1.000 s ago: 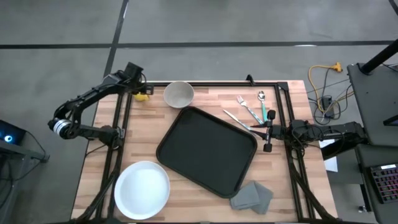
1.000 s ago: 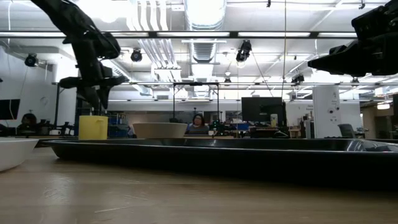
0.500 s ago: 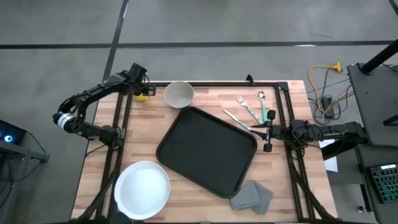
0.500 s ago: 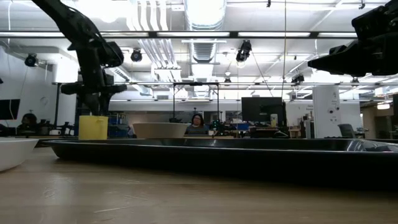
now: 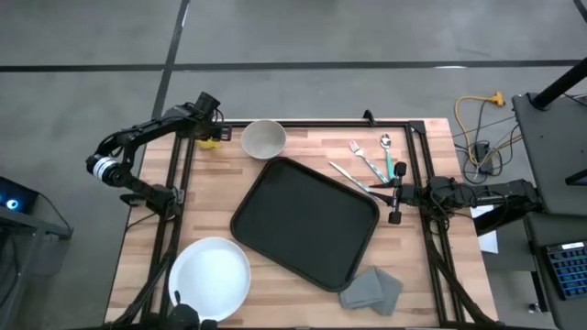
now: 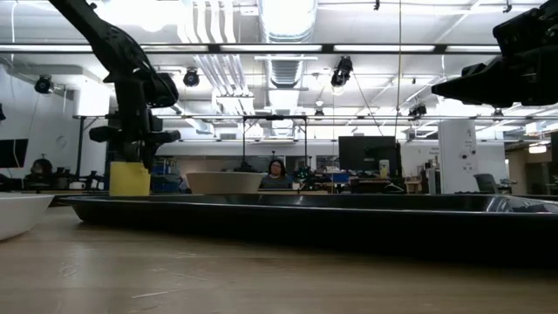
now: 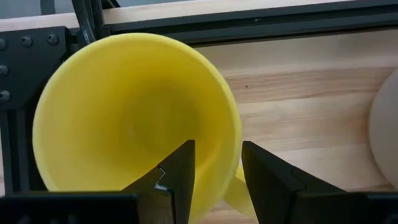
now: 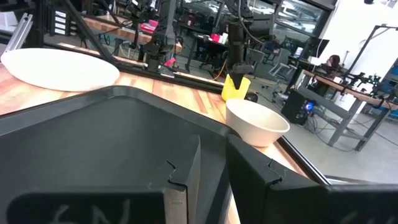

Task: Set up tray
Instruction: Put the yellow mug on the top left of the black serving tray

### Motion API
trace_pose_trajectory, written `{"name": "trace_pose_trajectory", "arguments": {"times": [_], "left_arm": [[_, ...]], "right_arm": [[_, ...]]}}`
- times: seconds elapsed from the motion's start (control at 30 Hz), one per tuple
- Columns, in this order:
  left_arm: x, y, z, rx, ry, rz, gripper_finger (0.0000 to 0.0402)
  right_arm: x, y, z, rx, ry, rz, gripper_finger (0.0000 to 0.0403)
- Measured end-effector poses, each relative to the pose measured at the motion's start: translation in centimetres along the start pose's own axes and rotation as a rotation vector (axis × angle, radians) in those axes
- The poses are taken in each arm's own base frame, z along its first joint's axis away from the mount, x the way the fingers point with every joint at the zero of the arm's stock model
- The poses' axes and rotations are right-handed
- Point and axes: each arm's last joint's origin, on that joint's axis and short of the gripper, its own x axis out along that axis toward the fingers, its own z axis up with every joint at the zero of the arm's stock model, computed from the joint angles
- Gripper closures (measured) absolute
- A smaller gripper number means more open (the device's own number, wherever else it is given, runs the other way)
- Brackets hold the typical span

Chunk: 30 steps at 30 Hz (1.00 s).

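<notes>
The black tray [image 5: 307,225] lies flat in the middle of the table, turned at a slant. A yellow cup [image 7: 124,112] stands upright on its base at the table's far left corner [image 5: 210,142]. My left gripper [image 7: 214,168] is over the cup, pointing steeply down and open. One finger is inside the cup's mouth and one outside, with the rim wall beside the handle between them. I see no touch. My right gripper [image 5: 394,203] waits level at the table's right edge, pointing at the tray. Its fingers [image 8: 186,162] stand slightly apart with nothing between them.
A pale bowl [image 5: 264,139] stands just right of the cup, at the far edge. A white plate [image 5: 210,278] sits at the near left and a folded grey napkin [image 5: 371,289] at the near right. Cutlery [image 5: 371,160] lies far right. A black frame rail [image 7: 37,68] runs close beside the cup.
My left gripper has come down onto the yellow cup and now straddles the cup's rim. Its fingers have stayed as wide apart as before. The cup has not moved.
</notes>
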Motion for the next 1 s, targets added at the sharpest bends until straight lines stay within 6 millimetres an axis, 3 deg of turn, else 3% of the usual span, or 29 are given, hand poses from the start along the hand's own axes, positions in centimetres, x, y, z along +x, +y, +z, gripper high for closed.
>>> {"name": "trace_pose_trajectory", "arguments": {"times": [0.77, 0.9, 1.0], "left_arm": [[-0.01, -0.07, 0.13, -0.001, -0.015, -0.007, 0.0287], [-0.01, -0.06, 0.12, 0.027, -0.014, -0.006, 0.0318], [0.0, -0.05, 0.13, 0.056, -0.014, -0.006, 0.0372]], "right_arm": [[0.0, 0.0, -0.01, -0.004, 0.001, -0.001, 0.0335], [0.0, 0.0, -0.01, -0.001, 0.0, -0.001, 0.0335], [0.0, 0.0, -0.01, -0.004, 0.0, 0.0, 0.0335]]}}
